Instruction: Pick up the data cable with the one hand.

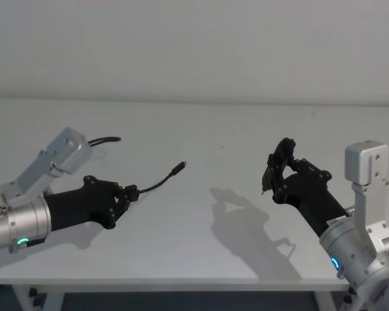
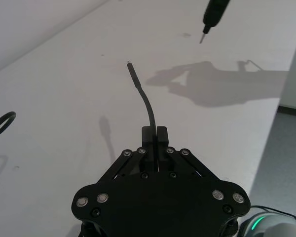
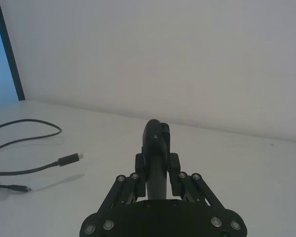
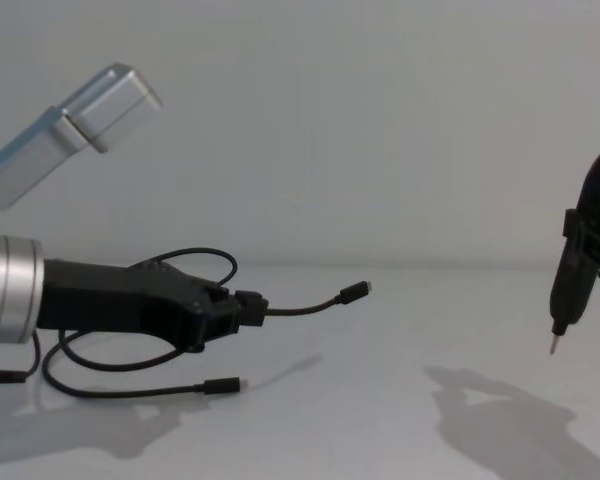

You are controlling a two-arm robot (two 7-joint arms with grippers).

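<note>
The left gripper (image 1: 131, 191) hovers low over the white table (image 1: 214, 129), its short blocky fingers (image 2: 161, 132) pressed together on the data cable (image 1: 157, 185) a little way back from one end. From that pinch the free stretch of cable rises in a gentle curve straight ahead of the fingertips and ends in a small black plug (image 1: 179, 168) with a silvery tip, held clear of the tabletop (its shadow lies on the surface beside it). In the chest view the rest of the cable (image 4: 195, 254) trails back behind and beneath the gripper (image 4: 252, 305) in loose loops on the table, and the other plug (image 4: 223, 385) lies flat just below and slightly behind the fingertips. Well apart from this hand, across the table on its far side, the right gripper (image 1: 280, 170) is raised in the air, its fingers (image 3: 173, 163) closed on a dark pointed tool (image 4: 565, 290) whose pale tip points down toward the table without touching it.
</note>
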